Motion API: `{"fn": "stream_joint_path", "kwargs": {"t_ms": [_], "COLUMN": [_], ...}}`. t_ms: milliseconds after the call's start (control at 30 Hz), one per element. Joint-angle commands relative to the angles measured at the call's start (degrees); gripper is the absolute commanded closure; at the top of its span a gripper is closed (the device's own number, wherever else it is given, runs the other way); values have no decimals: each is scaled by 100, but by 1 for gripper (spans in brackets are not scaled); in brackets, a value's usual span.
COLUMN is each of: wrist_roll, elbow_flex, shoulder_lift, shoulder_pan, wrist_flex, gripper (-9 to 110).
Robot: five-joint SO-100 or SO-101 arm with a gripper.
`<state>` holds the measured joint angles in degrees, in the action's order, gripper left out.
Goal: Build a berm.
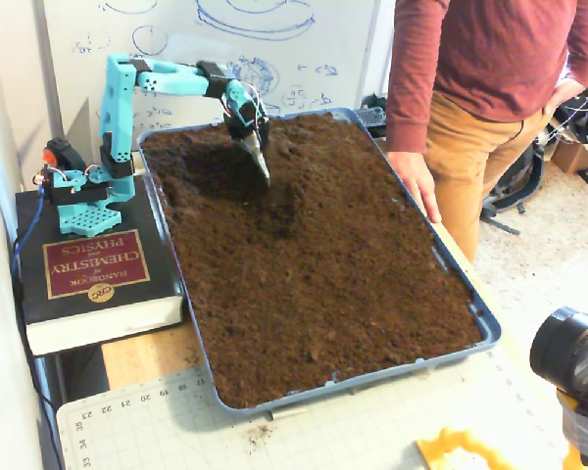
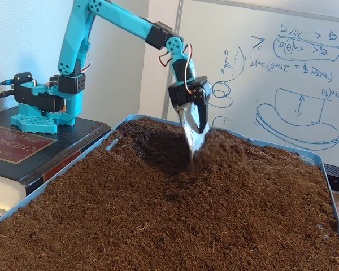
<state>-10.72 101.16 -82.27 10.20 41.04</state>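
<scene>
The gripper (image 2: 194,148) points down with its tip at the soil's surface, beside a dug hollow (image 2: 158,149); whether its jaws are parted cannot be told. The berm (image 2: 243,155) rises just right of it, near the tray's (image 1: 490,328) far end.

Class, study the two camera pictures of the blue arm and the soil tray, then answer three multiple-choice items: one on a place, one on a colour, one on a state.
1. What does the arm's base stand on?
A. a thick book
B. the soil
C. the floor

2. What colour is the tray's rim?
A. red
B. blue
C. yellow

3. Where is the gripper's tip?
A. buried deep in the soil
B. lifted, at or just above the soil
C. outside the tray

Answers:
1 A, the base sits on the book.
2 B, the tray has a blue rim.
3 B, the gripper shows nearly whole above the soil, soil clinging to it.
</scene>
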Motion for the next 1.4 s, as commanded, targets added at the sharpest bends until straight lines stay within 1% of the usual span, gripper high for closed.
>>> {"fn": "stream_joint_path", "kwargs": {"t_ms": [0, 200, 267, 333, 400, 567, 667, 733, 833, 967, 1167, 1367], "wrist_roll": [18, 88, 369, 1055, 2039, 4729, 5871, 6267, 6504, 6513, 6442, 6504], "elbow_flex": [-483, -141, 149, 545, 1046, 2206, 2470, 2584, 2821, 3032, 3111, 3129], "shoulder_lift": [-1028, -1837, -2268, -2865, -3551, -4685, -4764, -4658, -4096, -2988, -1573, -1037], "shoulder_pan": [-79, -141, -360, -650, -1107, -3059, -4140, -4667, -5159, -5449, -5467, -5467], "wrist_flex": [606, 2303, 2751, 3059, 3129, 3120, 3111, 3032, 2628, 1731, 536, -149], "gripper": [101, 101, 101, 101, 101, 101, 101, 101, 101, 101, 101, 101]}}
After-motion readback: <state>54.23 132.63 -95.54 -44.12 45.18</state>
